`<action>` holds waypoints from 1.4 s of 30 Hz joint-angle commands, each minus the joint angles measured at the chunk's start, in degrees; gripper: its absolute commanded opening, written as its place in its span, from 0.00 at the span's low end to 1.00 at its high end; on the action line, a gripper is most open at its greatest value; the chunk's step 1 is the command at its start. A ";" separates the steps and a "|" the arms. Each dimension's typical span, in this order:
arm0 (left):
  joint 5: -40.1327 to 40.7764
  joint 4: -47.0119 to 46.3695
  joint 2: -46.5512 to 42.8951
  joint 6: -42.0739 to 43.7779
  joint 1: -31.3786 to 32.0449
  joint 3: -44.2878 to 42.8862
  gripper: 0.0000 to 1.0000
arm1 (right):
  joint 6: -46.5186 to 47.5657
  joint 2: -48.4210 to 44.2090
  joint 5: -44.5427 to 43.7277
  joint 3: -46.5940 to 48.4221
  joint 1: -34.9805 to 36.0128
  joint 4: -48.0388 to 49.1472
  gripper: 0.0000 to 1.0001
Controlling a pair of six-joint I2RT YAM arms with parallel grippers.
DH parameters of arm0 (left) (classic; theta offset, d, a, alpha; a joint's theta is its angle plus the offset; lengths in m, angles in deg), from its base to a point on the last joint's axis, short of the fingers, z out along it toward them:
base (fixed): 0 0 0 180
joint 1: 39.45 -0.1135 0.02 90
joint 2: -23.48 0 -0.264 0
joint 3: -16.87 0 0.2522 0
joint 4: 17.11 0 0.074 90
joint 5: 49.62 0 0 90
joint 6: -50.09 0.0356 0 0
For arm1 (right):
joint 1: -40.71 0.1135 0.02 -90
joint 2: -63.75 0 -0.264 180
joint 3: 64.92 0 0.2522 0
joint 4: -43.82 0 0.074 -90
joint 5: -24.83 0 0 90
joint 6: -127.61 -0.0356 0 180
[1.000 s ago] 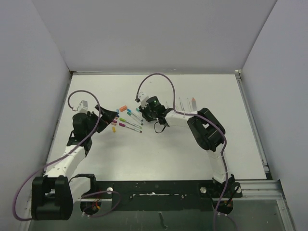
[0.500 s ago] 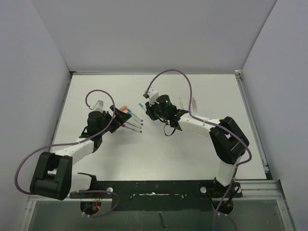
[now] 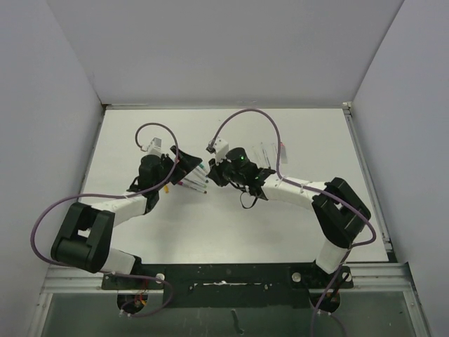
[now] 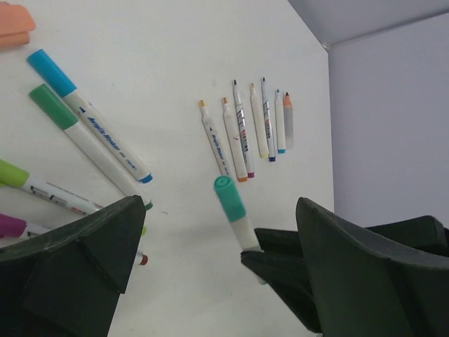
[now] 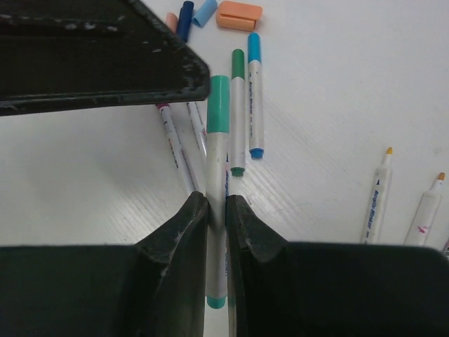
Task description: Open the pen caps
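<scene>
My right gripper (image 5: 217,200) is shut on the pale barrel of a pen with a teal cap (image 5: 218,105) and holds it above the table. In the left wrist view the teal cap (image 4: 229,199) points up between my left gripper's open jaws (image 4: 219,210), touching neither finger. In the top view the left gripper (image 3: 189,168) and right gripper (image 3: 213,172) meet at the table's middle. Capped pens lie below: blue cap (image 4: 43,63), green cap (image 4: 49,105), lime cap (image 4: 10,172), magenta cap (image 4: 10,225).
Loose caps lie beyond the pens: a fat orange one (image 5: 238,15), a light blue one (image 5: 204,12) and a dark blue one (image 5: 185,17). A row of several uncapped pens (image 4: 245,130) lies to the right of the grippers. White walls surround the table (image 3: 231,225).
My left gripper has moved right, up to the right gripper, and now brackets the teal cap. The right gripper has risen with the pen in it.
</scene>
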 commanded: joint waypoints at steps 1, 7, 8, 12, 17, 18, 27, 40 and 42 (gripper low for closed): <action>1.32 -6.19 1.98 -0.56 1.50 -3.16 0.89 | -1.17 -3.66 0.91 -0.31 2.03 3.62 0.00; 0.99 -8.30 3.55 -1.17 2.18 -2.99 0.81 | -0.95 -3.78 0.94 -0.02 3.25 4.01 0.00; 0.80 -8.59 3.89 -1.23 2.23 -2.94 0.80 | -1.00 -3.83 0.92 -0.04 3.39 4.07 0.00; 0.30 -9.84 4.13 -1.62 2.28 -2.51 0.71 | -1.05 -3.67 0.74 0.21 3.57 4.04 0.00; -0.06 -11.72 3.54 -2.46 2.28 -0.97 0.54 | -0.85 -3.25 0.44 0.48 3.59 4.23 0.00; -0.29 -12.04 3.47 -2.57 2.28 -0.77 0.51 | -0.89 -3.12 0.47 0.49 3.54 4.32 0.00; -1.30 -12.31 2.62 -2.72 2.28 0.15 0.41 | -0.89 -3.31 0.04 0.64 3.59 5.05 0.00; -2.14 -12.67 2.04 -2.95 2.29 0.70 0.00 | -0.39 -3.79 -0.56 0.72 3.59 4.26 0.15; -2.12 -12.48 1.65 -2.95 2.32 0.70 0.00 | -0.15 -3.39 -0.32 1.19 3.59 3.66 0.42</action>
